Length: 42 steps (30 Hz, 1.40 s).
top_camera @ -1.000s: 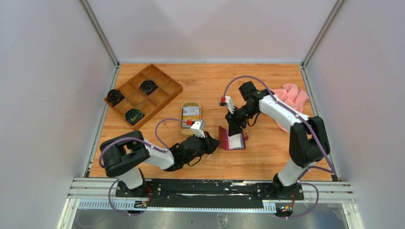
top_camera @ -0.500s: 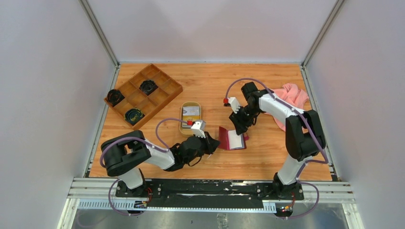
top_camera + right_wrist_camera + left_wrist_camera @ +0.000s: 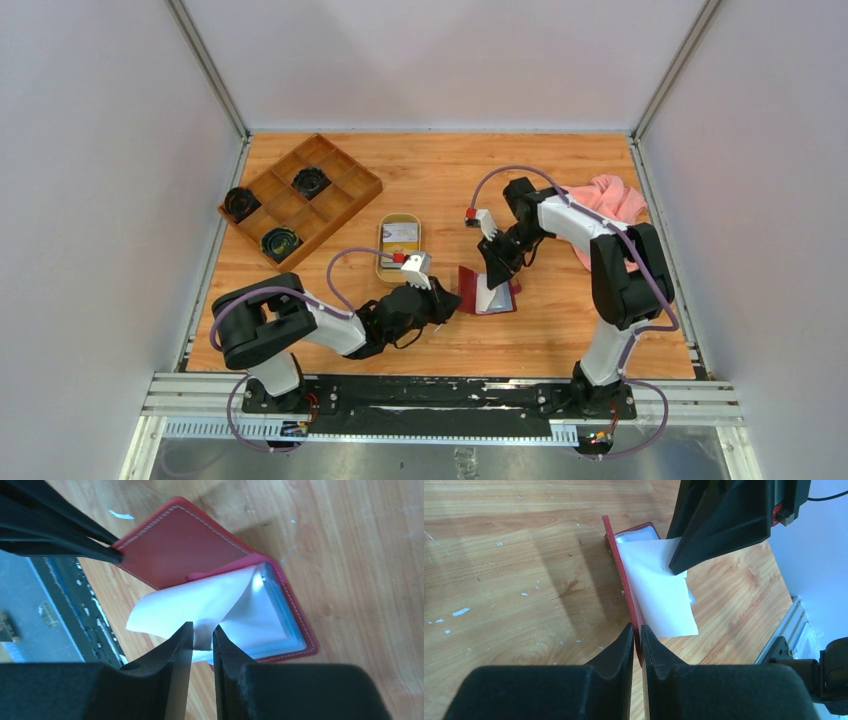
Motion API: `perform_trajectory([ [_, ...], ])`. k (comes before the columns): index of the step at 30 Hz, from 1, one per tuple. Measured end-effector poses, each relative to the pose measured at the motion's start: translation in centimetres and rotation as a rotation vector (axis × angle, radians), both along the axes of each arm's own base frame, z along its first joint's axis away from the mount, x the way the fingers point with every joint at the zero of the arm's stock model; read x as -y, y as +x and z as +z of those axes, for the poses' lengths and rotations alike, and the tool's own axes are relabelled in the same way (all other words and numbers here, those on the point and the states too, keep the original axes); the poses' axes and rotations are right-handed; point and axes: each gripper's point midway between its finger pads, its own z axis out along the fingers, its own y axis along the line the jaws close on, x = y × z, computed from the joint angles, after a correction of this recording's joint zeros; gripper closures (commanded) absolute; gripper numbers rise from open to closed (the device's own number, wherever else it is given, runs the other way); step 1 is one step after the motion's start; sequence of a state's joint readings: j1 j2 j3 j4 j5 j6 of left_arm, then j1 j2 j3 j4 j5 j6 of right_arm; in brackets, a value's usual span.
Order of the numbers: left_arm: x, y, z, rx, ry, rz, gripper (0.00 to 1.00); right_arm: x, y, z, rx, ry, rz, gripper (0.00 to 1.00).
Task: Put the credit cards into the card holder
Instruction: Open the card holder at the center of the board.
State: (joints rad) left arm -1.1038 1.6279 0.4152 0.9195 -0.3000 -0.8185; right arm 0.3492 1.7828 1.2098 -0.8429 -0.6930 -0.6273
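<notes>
- Card holder [image 3: 175,545] lies open near the middle of the desk [image 3: 440,170], a little toward its near edge. It looks light and soft, floppy at the fold.
- My left gripper [image 3: 637,630] pinches the red cover's edge and stands it upright (a thin edge that could slip).
- My right gripper [image 3: 202,631] nips the white inner leaf [image 3: 165,611], which curls limply. I judge it creases easily.
- Credit cards [image 3: 401,234] sit in the oval tray [image 3: 381,250], near the desk's middle, just left of the card holder. They are likely stiff and slick, best taken by an edge.
- Writing or brand: none I can read.
</notes>
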Motion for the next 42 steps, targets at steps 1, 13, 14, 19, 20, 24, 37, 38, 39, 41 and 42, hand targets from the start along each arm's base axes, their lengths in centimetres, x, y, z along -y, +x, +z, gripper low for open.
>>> perform_trajectory([
  [1, 0.0, 0.0, 0.0, 0.000, -0.001, -0.002, 0.87, -0.4, -0.2, 0.2, -0.009, 0.019, 0.007, 0.77],
  [13, 0.7, -0.2, 1.3, 0.041, -0.049, -0.037, 0.46, -2.6, -1.3, 0.6, -0.145, 0.142, -0.002, 0.77],
  [14, 0.6, -0.3, 1.3, 0.042, -0.049, -0.039, 0.43, -2.7, -1.4, 0.4, -0.165, 0.146, -0.009, 0.75],
  [19, 0.8, -0.6, 1.3, 0.044, -0.051, -0.059, 0.35, -3.7, -1.8, 0.6, -0.237, 0.200, -0.033, 0.69],
  [20, 0.8, -0.7, 1.3, 0.044, -0.051, -0.064, 0.35, -3.9, -1.9, 0.7, -0.249, 0.216, -0.036, 0.68],
  [24, 1.1, -0.9, 1.2, 0.037, -0.045, -0.081, 0.35, -4.8, -2.1, 1.6, -0.290, 0.284, -0.044, 0.66],
  [37, 1.9, -0.5, 0.6, 0.013, -0.001, -0.083, 0.33, -6.2, -2.7, 2.3, -0.379, 0.373, -0.049, 0.66],
  [38, 1.9, -0.5, 0.4, 0.011, 0.003, -0.082, 0.33, -6.3, -2.8, 2.3, -0.386, 0.378, -0.047, 0.67],
  [39, 1.9, -0.5, 0.3, 0.008, 0.010, -0.082, 0.33, -6.4, -2.9, 2.3, -0.392, 0.378, -0.044, 0.67],
  [41, 1.9, -0.5, 0.0, 0.003, 0.022, -0.082, 0.39, -6.7, -3.3, 2.2, -0.409, 0.382, -0.038, 0.67],
  [42, 1.9, -0.5, -0.1, 0.003, 0.025, -0.082, 0.42, -6.9, -3.4, 2.2, -0.418, 0.384, -0.035, 0.67],
])
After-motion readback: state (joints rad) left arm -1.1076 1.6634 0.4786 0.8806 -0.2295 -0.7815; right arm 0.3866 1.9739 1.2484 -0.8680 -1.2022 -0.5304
